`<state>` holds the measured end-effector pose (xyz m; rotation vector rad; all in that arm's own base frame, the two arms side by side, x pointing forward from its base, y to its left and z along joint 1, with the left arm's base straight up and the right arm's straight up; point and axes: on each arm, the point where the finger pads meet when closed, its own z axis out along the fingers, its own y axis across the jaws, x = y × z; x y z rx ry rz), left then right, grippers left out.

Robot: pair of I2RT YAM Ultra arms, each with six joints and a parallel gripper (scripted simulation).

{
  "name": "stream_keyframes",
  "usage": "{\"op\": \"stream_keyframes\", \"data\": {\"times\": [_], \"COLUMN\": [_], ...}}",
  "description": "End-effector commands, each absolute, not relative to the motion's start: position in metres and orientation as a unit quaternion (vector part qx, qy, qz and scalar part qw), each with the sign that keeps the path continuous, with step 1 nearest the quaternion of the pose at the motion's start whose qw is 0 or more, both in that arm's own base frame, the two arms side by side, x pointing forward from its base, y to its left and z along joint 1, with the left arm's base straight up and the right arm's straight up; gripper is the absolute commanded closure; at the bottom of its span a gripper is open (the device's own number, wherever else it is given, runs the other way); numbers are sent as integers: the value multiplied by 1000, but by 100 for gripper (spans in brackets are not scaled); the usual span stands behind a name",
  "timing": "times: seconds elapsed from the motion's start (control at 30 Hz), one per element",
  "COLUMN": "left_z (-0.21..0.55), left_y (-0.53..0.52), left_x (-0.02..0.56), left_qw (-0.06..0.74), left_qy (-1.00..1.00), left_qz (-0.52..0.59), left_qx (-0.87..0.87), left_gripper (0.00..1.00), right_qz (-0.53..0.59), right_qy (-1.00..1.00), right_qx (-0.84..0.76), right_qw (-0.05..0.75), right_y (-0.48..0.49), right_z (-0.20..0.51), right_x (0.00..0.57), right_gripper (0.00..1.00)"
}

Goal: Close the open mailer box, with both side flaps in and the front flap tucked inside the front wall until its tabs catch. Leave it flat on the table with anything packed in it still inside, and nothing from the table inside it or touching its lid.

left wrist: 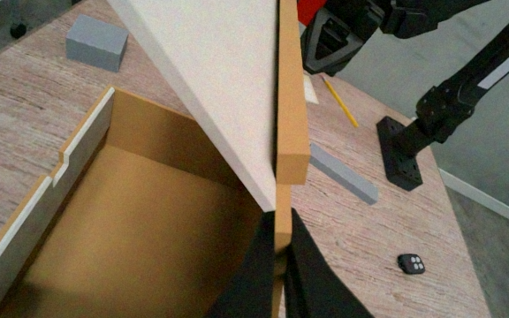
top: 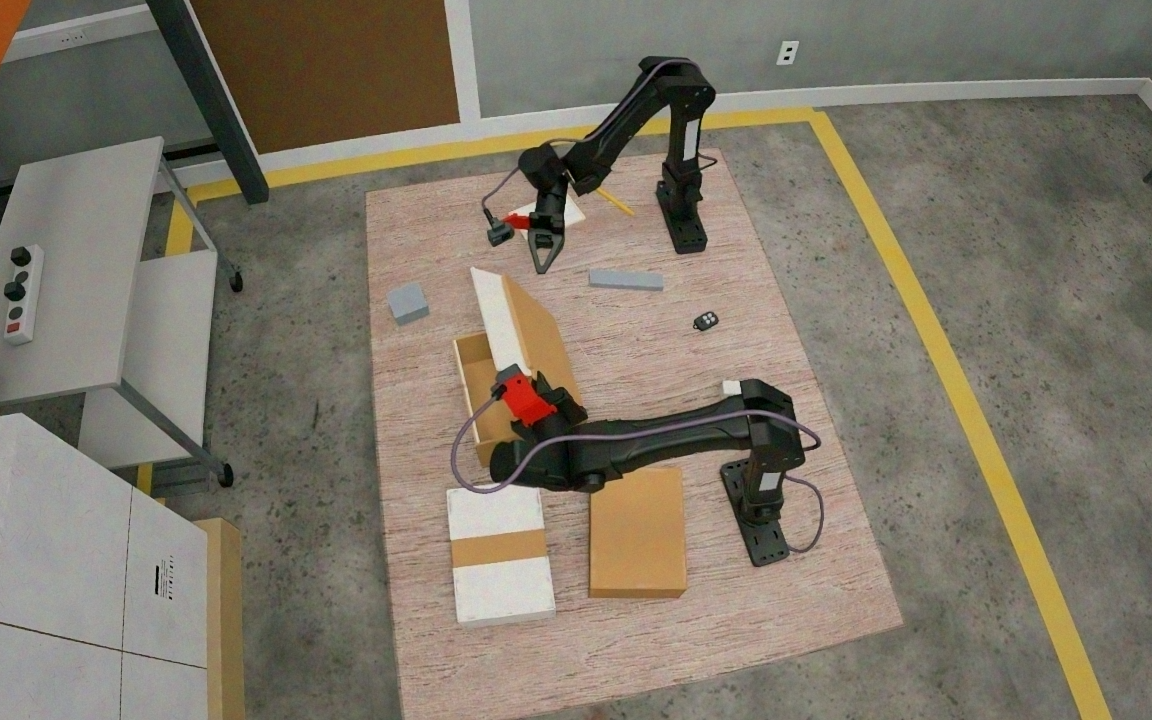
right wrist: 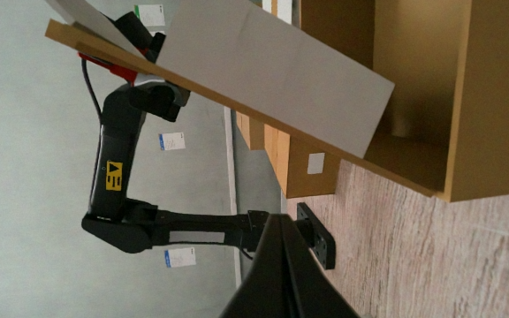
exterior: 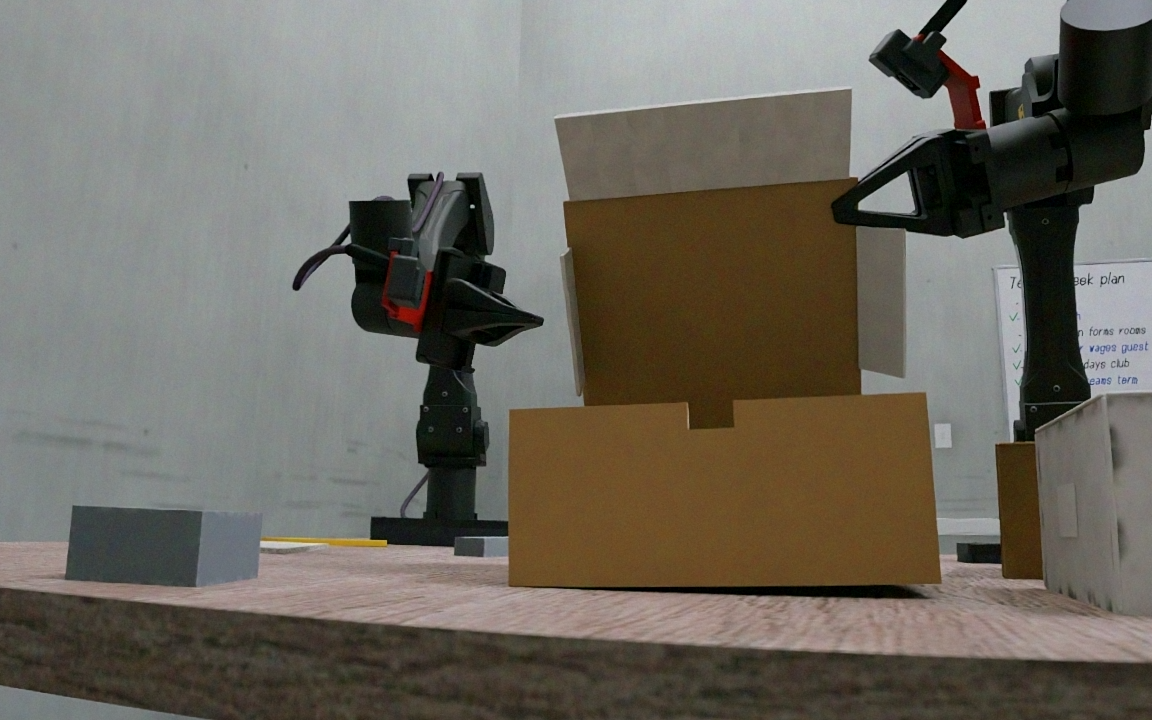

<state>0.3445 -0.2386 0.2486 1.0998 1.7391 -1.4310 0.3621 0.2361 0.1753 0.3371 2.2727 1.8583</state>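
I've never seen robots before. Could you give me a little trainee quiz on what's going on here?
1. Multiple choice: what is between the fingers of the left gripper?
a) a pencil
b) the lid
c) a gray block

2. True or false: the right gripper is shut on nothing.

3. Fill in the blank: the front wall has a ____ in its top edge.

Key: 1 b; 2 true; 3 notch
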Motion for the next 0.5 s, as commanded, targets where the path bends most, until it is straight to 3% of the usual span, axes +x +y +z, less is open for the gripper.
{"op": "stream_keyframes", "data": {"times": [0.0,0.47], "left_z": [250,249], "left_y": [-243,-242], "left_x": [338,338], "left_qw": [314,313], "left_qy": [658,660], "left_qz": [-532,-533], "left_qx": [429,428], "left_gripper": [99,99], "right_qz": [635,630], "right_qy": [760,764], "right_qx": [85,102], "right_qw": [111,100], "right_y": [238,234], "right_z": [197,177], "right_x": [358,364], "right_gripper": [99,99]}}
